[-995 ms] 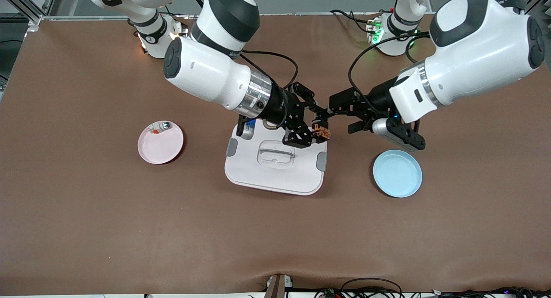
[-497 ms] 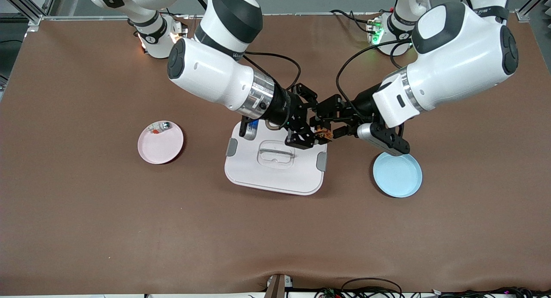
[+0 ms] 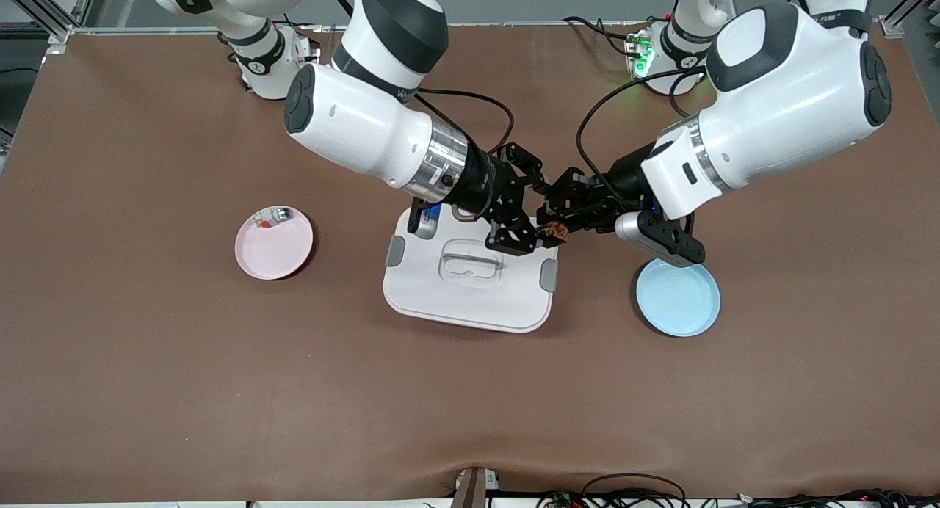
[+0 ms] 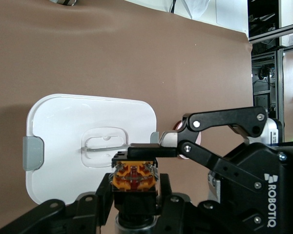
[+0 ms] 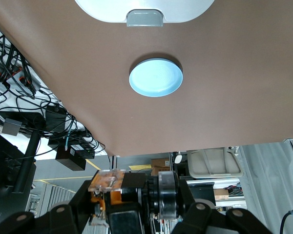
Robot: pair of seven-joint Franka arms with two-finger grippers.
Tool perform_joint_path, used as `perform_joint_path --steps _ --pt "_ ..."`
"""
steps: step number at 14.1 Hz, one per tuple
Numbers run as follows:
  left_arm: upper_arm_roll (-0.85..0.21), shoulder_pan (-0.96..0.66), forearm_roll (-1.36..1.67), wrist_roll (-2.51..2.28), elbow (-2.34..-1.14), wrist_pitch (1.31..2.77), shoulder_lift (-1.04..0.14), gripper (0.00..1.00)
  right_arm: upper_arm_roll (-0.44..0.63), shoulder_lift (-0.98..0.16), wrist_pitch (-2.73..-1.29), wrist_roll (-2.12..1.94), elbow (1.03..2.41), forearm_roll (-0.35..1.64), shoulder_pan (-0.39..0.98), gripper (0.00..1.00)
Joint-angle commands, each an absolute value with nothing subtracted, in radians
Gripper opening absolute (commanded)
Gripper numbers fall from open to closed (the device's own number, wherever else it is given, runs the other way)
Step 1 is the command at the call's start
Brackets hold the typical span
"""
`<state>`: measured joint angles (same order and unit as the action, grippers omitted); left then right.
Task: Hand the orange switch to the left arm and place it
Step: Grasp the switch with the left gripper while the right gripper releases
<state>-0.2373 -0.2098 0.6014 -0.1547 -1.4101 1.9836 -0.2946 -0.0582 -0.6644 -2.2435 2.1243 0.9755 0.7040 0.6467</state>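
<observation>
Orange switch point(image 3: 552, 232) is mid-handover above the box point(image 3: 470, 302), clamped by both left gripper point(image 3: 559, 222) and right gripper point(image 3: 534, 233); release and delivery remain.

The box point(image 3: 468, 280) is sitting mid-table point(image 3: 147, 361) between two plates point(image 3: 274, 242) point(image 3: 678, 296), with both claws point(image 3: 534, 225) point(image 3: 552, 216) meeting over its corner.

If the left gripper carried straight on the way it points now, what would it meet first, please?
Most likely the right gripper: the left gripper faces it over the box corner, both shut on the orange switch between them. Depth is unclear.
</observation>
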Motion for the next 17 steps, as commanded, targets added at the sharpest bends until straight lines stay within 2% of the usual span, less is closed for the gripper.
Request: perform_joint_path --steps 1,3,4,6,7,8,13,17 --pt "-0.241 -0.218 0.560 -0.141 -1.391 1.985 -0.305 0.18 -0.060 -0.687 -2.243 2.144 0.931 0.721 0.652 0.00" --pt "-0.239 -0.229 0.557 -0.141 -1.391 1.985 -0.305 0.00 -0.061 -0.686 -2.243 2.152 0.933 0.723 0.652 0.00" --pt "-0.239 -0.229 0.555 -0.141 -1.391 1.985 -0.304 0.00 -0.061 -0.687 -2.243 2.154 0.931 0.723 0.650 0.00" --pt "-0.239 -0.229 0.534 -0.140 -1.391 1.983 -0.302 0.00 -0.060 -0.686 -2.243 2.155 0.933 0.721 0.650 0.47" --pt "-0.241 -0.230 0.497 -0.138 -1.391 1.982 -0.302 0.00 -0.060 -0.686 -2.241 2.157 0.933 0.721 0.650 0.96" --pt "-0.241 -0.232 0.480 -0.138 -1.391 1.980 -0.304 0.00 -0.058 -0.686 -2.241 2.161 0.933 0.721 0.650 1.00" --pt "-0.241 -0.233 0.433 -0.135 -1.391 1.974 -0.302 0.00 -0.058 -0.684 -2.220 2.152 0.933 0.721 0.632 1.00" --pt "-0.245 -0.238 0.358 -0.086 -1.394 1.925 -0.302 0.00 -0.060 -0.678 -2.055 2.061 0.933 0.721 0.566 1.00"
